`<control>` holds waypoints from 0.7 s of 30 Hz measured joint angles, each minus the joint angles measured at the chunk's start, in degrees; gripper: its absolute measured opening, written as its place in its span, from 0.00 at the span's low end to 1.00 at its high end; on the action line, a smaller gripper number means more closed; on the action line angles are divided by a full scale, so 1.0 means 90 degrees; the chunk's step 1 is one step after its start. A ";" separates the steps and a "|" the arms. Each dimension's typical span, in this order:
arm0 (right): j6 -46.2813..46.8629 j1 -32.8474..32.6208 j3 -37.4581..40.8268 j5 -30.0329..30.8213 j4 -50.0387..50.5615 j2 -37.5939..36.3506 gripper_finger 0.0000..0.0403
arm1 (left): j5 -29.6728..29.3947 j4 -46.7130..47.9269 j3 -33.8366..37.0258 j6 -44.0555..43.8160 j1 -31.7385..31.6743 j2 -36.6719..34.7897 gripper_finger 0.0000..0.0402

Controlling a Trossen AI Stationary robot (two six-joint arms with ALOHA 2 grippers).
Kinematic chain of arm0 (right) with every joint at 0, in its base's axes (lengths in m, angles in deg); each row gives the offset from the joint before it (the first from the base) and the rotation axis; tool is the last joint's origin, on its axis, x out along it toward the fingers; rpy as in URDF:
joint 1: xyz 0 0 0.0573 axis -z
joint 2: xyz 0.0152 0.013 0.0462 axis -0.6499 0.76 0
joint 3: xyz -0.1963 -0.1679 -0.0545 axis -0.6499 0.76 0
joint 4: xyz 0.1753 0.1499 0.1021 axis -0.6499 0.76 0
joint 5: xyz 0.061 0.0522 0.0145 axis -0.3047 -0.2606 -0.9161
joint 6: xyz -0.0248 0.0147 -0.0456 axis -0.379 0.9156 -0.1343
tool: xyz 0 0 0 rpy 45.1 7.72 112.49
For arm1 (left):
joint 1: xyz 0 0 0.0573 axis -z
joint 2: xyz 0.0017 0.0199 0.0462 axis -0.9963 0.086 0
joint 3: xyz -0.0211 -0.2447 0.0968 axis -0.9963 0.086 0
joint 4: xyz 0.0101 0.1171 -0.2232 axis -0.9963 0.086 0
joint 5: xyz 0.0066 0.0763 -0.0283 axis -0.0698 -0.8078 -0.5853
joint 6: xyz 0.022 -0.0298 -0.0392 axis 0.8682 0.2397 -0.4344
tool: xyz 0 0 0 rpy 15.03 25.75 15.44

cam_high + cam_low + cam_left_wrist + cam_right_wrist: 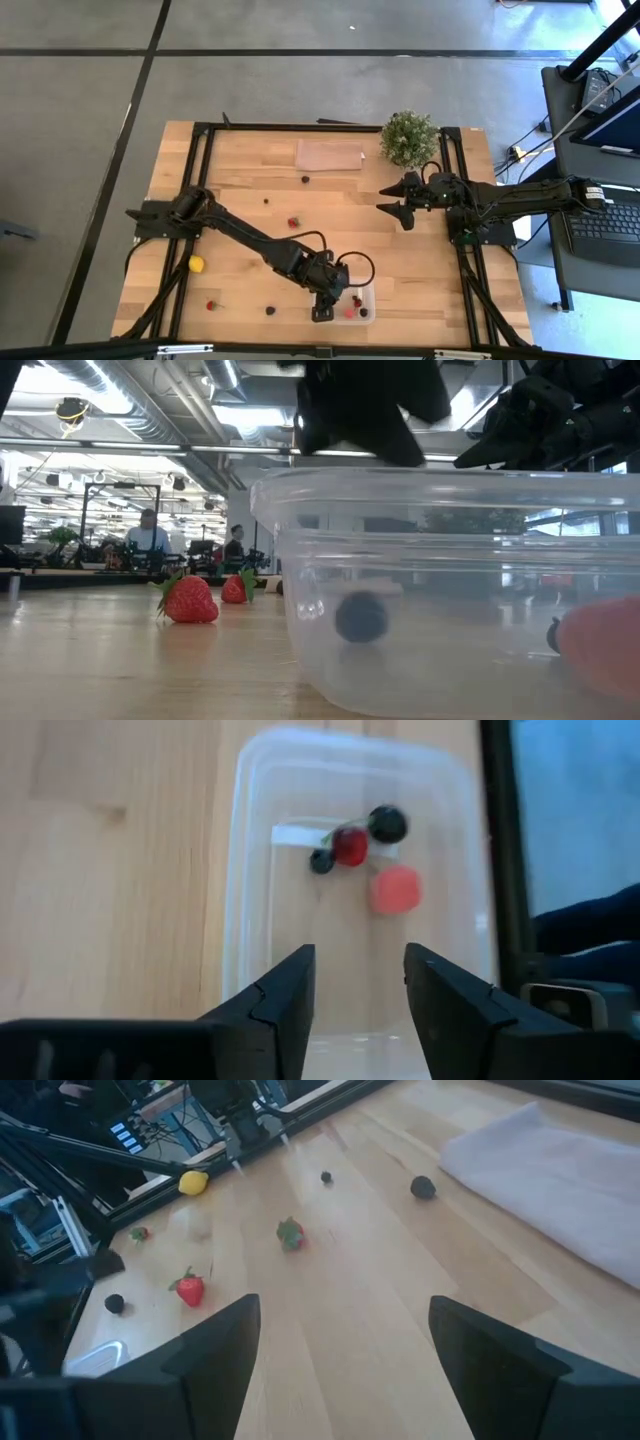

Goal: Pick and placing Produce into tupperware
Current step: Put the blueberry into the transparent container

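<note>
The clear tupperware [366, 296] stands near the table's near edge. It holds a dark berry [387, 823], a red piece [350, 847], a smaller dark berry [321, 861] and a pale red piece [395, 888]. My left gripper [358, 960] hovers open over one end of the tub [262, 840], holding nothing. My right gripper [386, 200] waits open above the table's right middle, beside the plant. Loose produce rests on the wood: a lemon [197, 264], strawberries [293, 222] [211, 304] and dark berries [306, 180] [270, 310].
A bushy potted plant [408, 138] stands at the far right, and a flat pale pink cloth lies next to it. A dark metal frame [205, 150] runs around the tabletop. Bare wood lies in the middle. People sit in the room [148, 535] beyond the table.
</note>
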 joint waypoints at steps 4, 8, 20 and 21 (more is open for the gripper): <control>0.0012 0.0000 0.0000 0.0000 0.0019 0.0000 0.72 | -0.0125 0.0576 0.0000 -0.0283 -0.0139 -0.0495 0.36; 0.0022 0.0000 -0.0001 0.0000 0.0027 0.0002 0.72 | -0.0835 0.1474 0.0000 -0.0175 -0.0322 -0.1232 0.39; 0.0056 0.0000 0.0001 0.0003 0.0017 0.0002 0.72 | -0.1630 0.3471 -0.0002 0.0488 -0.1021 -0.3046 0.40; 0.0116 0.0000 0.0001 0.0005 0.0019 0.0002 0.72 | -0.1880 0.3730 -0.0002 0.0598 -0.1094 -0.3113 0.40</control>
